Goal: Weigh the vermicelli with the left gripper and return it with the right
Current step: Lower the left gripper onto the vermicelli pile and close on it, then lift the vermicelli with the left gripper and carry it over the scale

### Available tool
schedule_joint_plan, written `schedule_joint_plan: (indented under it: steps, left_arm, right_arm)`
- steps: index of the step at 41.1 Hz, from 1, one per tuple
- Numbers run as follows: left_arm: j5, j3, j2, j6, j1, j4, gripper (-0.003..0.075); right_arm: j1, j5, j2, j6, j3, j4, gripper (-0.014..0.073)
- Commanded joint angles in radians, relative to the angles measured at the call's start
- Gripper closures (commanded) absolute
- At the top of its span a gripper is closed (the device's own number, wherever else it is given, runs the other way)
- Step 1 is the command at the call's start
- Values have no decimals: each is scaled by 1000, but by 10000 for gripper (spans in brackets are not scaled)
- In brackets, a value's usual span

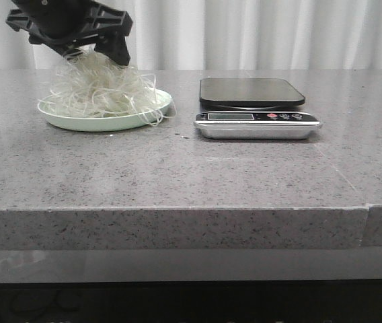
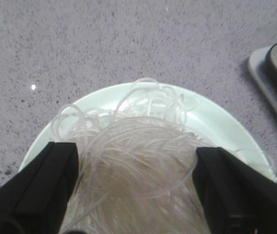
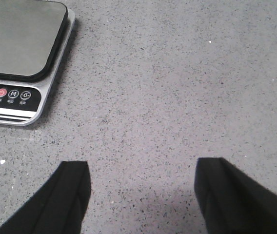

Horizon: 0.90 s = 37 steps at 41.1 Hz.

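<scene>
Left gripper point(image 2: 136, 187) fingers spread either side of vermicelli point(image 1: 100, 84) on pale green plate point(image 1: 103, 121); right gripper point(image 3: 143, 195) fingers open above table point(image 1: 191, 175) nr kitchen scale point(image 1: 255, 108).

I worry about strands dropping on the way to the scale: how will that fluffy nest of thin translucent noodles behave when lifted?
The fluffy nest of thin translucent noodles looks airy, so probably very light. Loops trail over the pale green plate rim, so stray strands may dangle or shed. The left gripper straddles the tangle, which likely compresses springily.

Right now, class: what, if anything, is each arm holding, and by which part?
The left gripper has its fingers on either side of the vermicelli; a firm hold cannot be told. The right gripper holds nothing.
</scene>
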Motion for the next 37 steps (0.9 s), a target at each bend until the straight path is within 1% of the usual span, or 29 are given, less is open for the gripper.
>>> schedule_joint_plan:
  steps: [1,4,6,14,20,23,25,30,37]
  left_arm:
    - [-26,-35,-29,0,-7,7,178]
    - [-7,-35,-23,0,-7,9,182]
    - [6,-35,-21,0,-7,9,206]
    - [20,-35,-21,0,-7,9,409]
    - [46,-35,-28,0,-7,9,525]
    - [48,-35,-39,0,-7,9,568]
    - [50,-35,-47,0,-7,9,581]
    - [58,-49,-79,0,-7,9,578]
    - [61,-110,-129,0,-24,9,578]
  right_arm:
    - [-3,-60,-2,0,-24,-10,37]
    - [-3,-60,-2,0,-24,-10,37]
    - [-3,-60,-2,0,-24,-10,37]
    - [-3,-60,-2,0,-24,-10,37]
    - [-3,-60,-2,0,-24,-10,37]
    - [-3,-60,-2,0,-24,-10,37]
    - [-3,-60,-2,0,-24,-10,37]
    - [-3,-61,-2,0,-24,-10,37]
    - [-3,-64,-2,0,-24,-10,37]
